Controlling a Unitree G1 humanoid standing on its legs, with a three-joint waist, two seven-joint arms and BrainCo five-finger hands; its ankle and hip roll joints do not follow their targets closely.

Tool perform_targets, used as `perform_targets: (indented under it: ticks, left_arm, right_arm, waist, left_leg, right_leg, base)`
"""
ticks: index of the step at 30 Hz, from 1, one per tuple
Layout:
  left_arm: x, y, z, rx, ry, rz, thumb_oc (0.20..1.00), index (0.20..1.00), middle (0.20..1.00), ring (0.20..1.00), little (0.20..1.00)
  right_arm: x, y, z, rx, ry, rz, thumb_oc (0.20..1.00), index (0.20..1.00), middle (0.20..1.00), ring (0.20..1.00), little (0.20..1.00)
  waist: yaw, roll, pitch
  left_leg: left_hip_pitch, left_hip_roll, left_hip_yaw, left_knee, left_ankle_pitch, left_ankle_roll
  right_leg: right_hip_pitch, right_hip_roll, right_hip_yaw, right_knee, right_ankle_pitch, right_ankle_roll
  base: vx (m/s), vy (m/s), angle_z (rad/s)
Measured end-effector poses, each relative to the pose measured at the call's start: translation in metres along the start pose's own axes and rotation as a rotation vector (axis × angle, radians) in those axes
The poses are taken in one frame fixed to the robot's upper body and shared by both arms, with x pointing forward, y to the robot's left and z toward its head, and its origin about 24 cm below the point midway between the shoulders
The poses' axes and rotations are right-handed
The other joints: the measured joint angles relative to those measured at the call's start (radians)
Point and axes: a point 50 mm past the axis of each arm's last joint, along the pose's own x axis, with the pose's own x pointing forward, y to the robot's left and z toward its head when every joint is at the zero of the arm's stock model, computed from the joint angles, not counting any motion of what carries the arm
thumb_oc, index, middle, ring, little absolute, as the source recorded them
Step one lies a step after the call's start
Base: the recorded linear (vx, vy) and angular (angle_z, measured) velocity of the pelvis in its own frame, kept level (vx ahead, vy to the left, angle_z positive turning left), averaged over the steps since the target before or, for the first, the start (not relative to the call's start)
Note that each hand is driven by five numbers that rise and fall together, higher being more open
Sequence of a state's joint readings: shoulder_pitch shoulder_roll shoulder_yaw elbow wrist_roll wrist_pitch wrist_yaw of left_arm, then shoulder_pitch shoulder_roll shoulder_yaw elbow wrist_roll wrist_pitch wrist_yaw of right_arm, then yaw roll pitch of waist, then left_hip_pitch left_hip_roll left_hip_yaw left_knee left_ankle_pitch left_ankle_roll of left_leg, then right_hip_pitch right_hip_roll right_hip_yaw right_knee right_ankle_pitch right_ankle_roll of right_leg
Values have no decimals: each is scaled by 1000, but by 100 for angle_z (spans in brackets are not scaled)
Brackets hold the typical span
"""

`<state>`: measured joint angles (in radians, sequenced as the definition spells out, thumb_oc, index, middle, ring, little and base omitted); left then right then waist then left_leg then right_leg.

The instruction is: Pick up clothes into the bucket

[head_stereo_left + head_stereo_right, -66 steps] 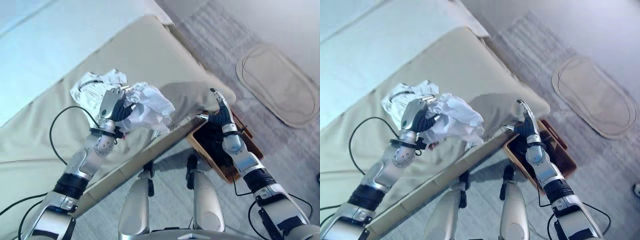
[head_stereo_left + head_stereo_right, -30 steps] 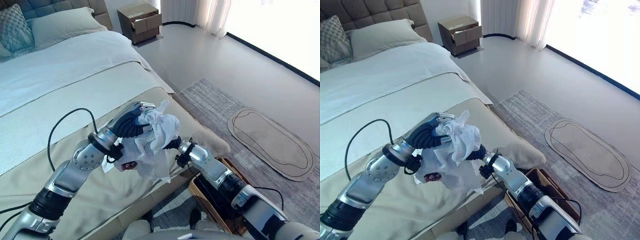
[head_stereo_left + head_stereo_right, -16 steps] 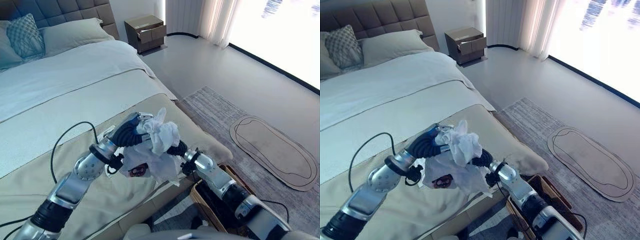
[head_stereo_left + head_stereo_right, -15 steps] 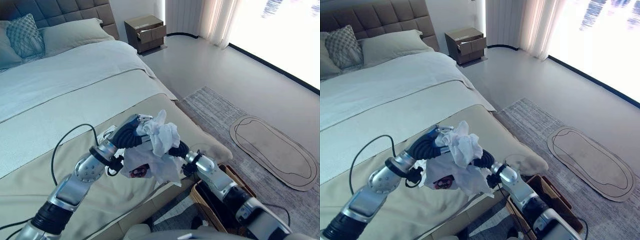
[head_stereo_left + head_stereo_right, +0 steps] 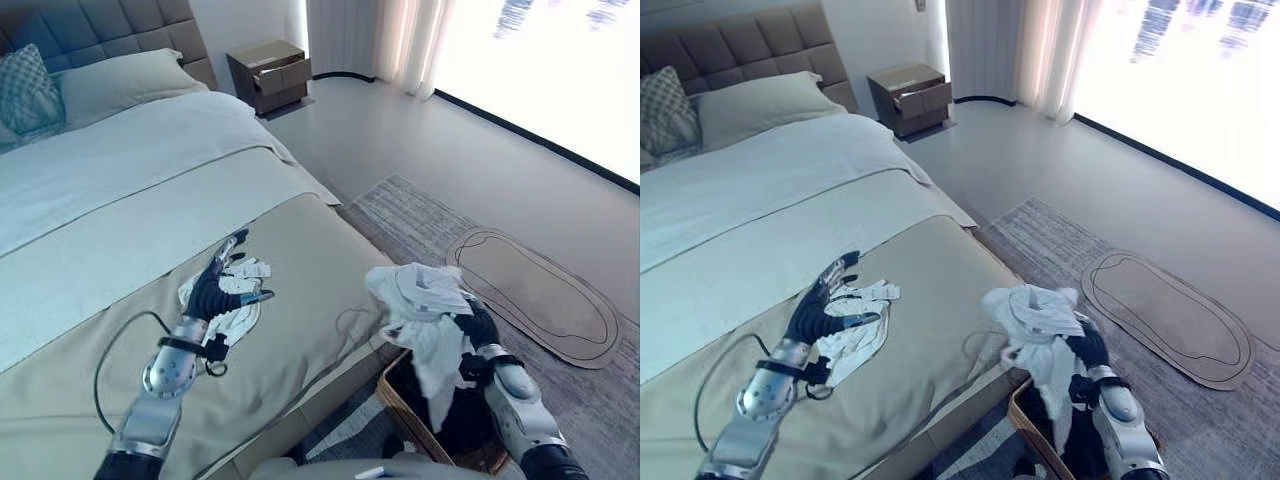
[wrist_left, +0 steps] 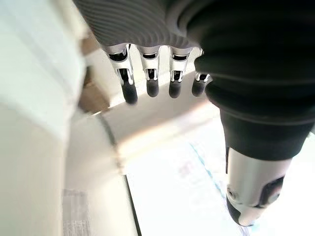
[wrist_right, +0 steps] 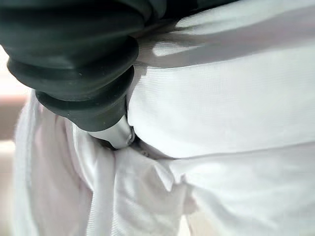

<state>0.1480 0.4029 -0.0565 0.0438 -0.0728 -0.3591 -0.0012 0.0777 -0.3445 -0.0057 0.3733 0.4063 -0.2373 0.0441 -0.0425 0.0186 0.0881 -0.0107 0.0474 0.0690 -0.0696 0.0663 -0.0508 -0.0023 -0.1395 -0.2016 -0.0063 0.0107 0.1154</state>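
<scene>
Since half a second ago the white garment [image 5: 425,310] has left the left hand [image 5: 222,283] and swung off the bed [image 5: 110,170]; it now hangs over the basket [image 5: 398,408]. Right eye view: the left hand hovers with fingers spread above a second white garment [image 5: 855,325] on the bed. Left wrist view: fingers straight, holding nothing. Right wrist view: the right hand [image 7: 88,73] is bunched into cloth, so lower the trailing folds inside the rim before letting go.

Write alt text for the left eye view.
The right hand holds a bunched white garment above a brown basket beside the bed. The left hand hovers open over another white garment on the bed.
</scene>
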Motion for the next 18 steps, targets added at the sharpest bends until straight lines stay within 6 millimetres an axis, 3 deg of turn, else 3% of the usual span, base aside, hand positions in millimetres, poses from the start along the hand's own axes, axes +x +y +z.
perform_targets:
  ticks: [3,10,16,18]
  left_arm:
    - [-7,-3,-17,-66,83,29,1000,1000,1000,1000,1000]
    - [-12,-3,-28,-93,140,63,1000,1000,1000,1000,1000]
    - [1,-4,-25,-261,103,144,1000,1000,1000,1000,1000]
    - [9,-2,-21,-324,72,170,1000,1000,1000,1000,1000]
  right_arm:
    - [-3,-13,3,35,-30,-99,200,200,200,200,200]
    - [-2,-31,15,23,-98,-252,200,200,200,200,200]
    - [25,-33,41,-44,-182,-345,200,200,200,200,200]
    - [35,-35,54,-101,-216,-370,200,200,200,200,200]
  waist:
    - [-17,0,0]
    - [-23,2,10]
    - [-24,4,148]
    - [-24,3,202]
  left_leg:
    - [0,0,5,-6,0,0]
    - [-26,-2,35,11,-1,1]
    - [-139,-15,65,123,-19,16]
    - [-214,-21,66,199,-50,16]
  right_leg:
    - [0,1,2,-9,2,3]
    - [-62,-5,34,31,1,3]
    - [-226,-36,87,204,-39,5]
    - [-308,-54,99,294,-72,-2]
  base:
    - [-2,-11,-3]
    - [-115,6,-13]
    - [-196,3,-16]
    - [-189,-34,0]
